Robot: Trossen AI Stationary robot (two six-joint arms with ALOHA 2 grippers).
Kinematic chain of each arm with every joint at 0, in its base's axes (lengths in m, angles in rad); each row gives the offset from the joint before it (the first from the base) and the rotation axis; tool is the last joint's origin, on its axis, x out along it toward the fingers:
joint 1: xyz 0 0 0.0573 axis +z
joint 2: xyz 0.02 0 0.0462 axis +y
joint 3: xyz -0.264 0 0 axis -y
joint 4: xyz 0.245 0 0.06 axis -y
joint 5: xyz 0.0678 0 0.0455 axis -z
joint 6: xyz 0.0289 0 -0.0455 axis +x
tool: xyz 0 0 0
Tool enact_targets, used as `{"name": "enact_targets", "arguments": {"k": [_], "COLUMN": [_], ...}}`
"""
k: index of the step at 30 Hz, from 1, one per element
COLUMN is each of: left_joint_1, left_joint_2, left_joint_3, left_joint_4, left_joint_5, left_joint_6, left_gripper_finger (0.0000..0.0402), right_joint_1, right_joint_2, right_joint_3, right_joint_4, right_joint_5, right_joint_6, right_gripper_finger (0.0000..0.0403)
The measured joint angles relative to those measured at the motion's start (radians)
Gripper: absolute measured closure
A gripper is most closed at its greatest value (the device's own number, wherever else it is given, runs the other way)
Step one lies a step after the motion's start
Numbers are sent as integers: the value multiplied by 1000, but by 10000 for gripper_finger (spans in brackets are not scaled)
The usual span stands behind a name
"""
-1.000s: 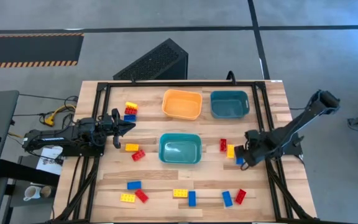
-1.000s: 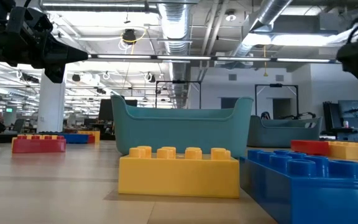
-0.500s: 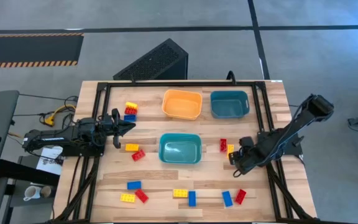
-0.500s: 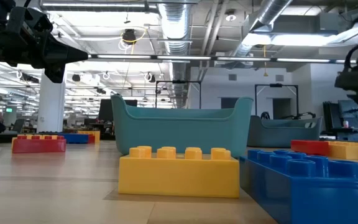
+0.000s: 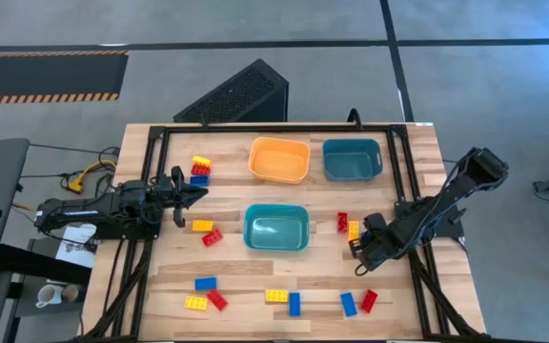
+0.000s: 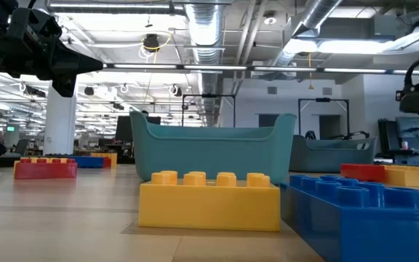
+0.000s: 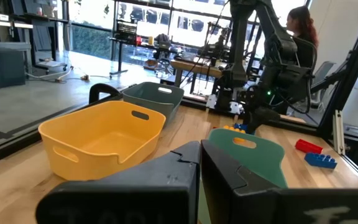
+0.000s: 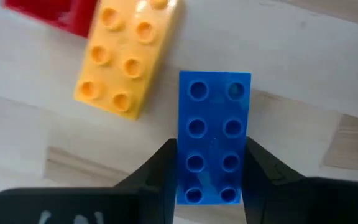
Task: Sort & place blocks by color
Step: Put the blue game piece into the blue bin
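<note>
Blue block [image 8: 214,135], lengthwise between right pincer [image 8: 207,168] fingers

In the right wrist view the red block [image 8: 61,15] is cut off by the picture's edge, and the right gripper [image 5: 360,250] hides the blue block from above.

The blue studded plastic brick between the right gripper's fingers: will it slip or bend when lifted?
The blue studded plastic brick looks rigid, so bending seems unlikely. Its smooth sides may slip slightly. The right gripper clamps its long flat sides, so it probably stays level.
</note>
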Motion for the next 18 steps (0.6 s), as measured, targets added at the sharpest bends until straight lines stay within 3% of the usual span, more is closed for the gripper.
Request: {"name": "enact_targets", "arguments": {"k": [6,10,13,18], "left_joint_1": [0,0,0,0], "left_joint_2": [0,0,0,0], "left_joint_3": [0,0,0,0], "left_joint_4": [0,0,0,0], "left_joint_5": [0,0,0,0], "left_joint_6": [0,0,0,0], "left_gripper_finger": [401,401,401,401], "right_joint_1": [36,2,-86,-341], "right_joint_2": [-118,-208,-269,-348], "right_joint_3": [45,63,64,64], "right_joint_4": [-149,-255,-293,-291], "right_joint_5": [227,443,562,626], "right_joint_6": [39,23,-73,-388], "right_gripper_finger": [280,280,280,280]}}
